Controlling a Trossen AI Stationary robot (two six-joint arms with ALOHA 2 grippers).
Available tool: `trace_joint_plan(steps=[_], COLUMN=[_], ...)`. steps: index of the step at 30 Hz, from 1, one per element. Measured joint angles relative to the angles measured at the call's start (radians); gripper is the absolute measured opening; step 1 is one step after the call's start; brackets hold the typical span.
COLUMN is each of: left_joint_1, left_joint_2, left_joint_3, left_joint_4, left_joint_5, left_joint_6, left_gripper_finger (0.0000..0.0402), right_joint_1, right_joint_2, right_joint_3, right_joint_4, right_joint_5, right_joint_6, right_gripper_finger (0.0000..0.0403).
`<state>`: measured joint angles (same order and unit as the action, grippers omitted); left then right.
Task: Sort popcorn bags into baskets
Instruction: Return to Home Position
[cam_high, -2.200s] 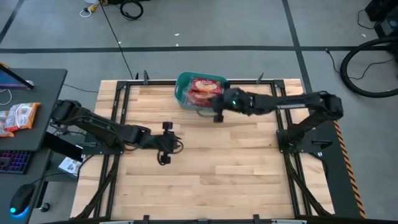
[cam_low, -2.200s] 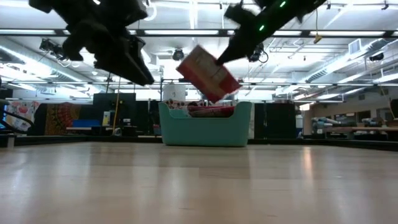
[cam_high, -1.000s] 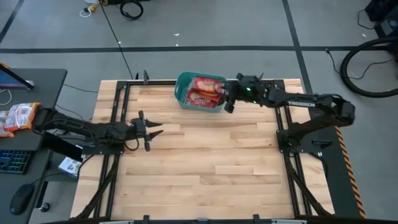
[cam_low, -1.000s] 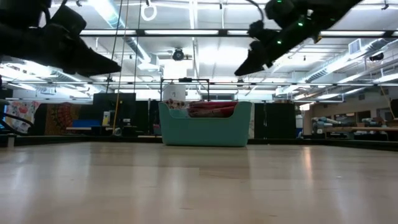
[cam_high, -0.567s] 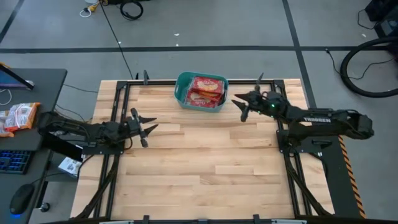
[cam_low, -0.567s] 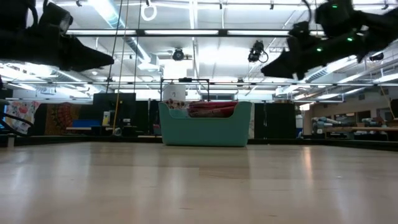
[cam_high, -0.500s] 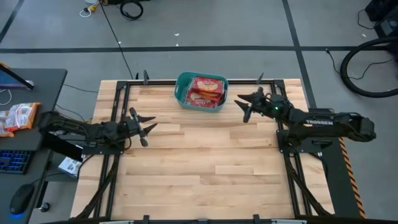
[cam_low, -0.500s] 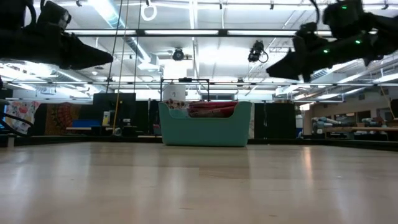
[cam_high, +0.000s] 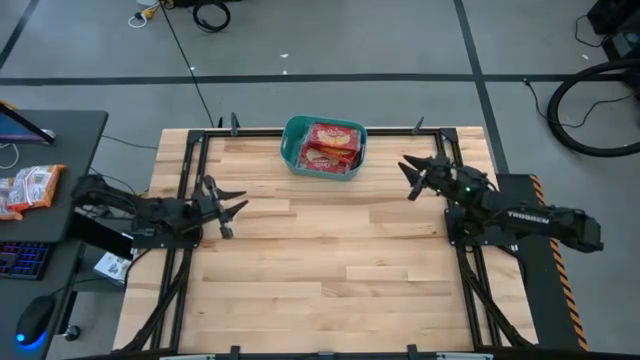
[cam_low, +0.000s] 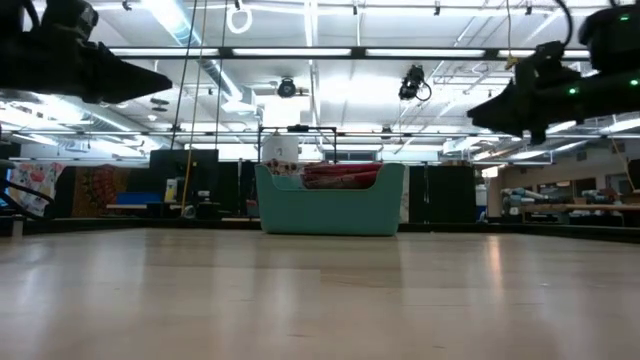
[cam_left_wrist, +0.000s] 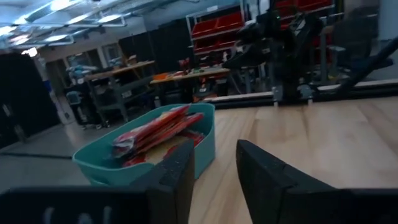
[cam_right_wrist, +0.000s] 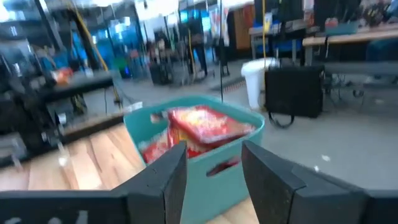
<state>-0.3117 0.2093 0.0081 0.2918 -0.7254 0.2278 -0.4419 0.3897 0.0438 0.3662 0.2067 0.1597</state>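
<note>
Well back from the tub, right pincer and left pincer have withdrawn, agape and empty; bags lie inside, sorting likely done.

Teal basket, rounded corners, set upright — well apart from the left gripper, nearer the right gripper, red popcorn bags stacked flat inside.

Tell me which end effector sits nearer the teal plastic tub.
The right end effector: it hangs to the right of the teal plastic tub, while the left end effector hangs farther off, to its left.
</note>
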Motion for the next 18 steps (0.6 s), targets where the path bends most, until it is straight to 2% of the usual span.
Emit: trace_joint_plan(steps=[6,8,12,18], left_joint_1=[-0.060,-0.069,-0.070,-0.070], left_joint_2=[-0.108,-0.133,-0.139,-0.138], left_joint_3=[0.000,-0.001,-0.001,-0.001], left_joint_4=[-0.057,-0.056,-0.053,-0.054], left_joint_5=[0.030,0.035,0.035,0.035], left_joint_6=[0.072,0.094,0.082,0.041], left_gripper_finger=[0.0073,0.0058,0.0040,0.0037], right_joint_1=[0.000,0.000,0.000,0.000], right_joint_2=[-0.226,-0.270,-0.315,-0.320], right_joint_3=[-0.038,-0.038,-0.038,-0.038], right_joint_4=[-0.097,-0.087,-0.068,-0.042], right_joint_5=[0.051,0.098,0.168,0.163], right_joint_6=[0.015,0.026,0.053,0.049], right_gripper_finger=[0.0153,0.0152,0.0151,0.0151])
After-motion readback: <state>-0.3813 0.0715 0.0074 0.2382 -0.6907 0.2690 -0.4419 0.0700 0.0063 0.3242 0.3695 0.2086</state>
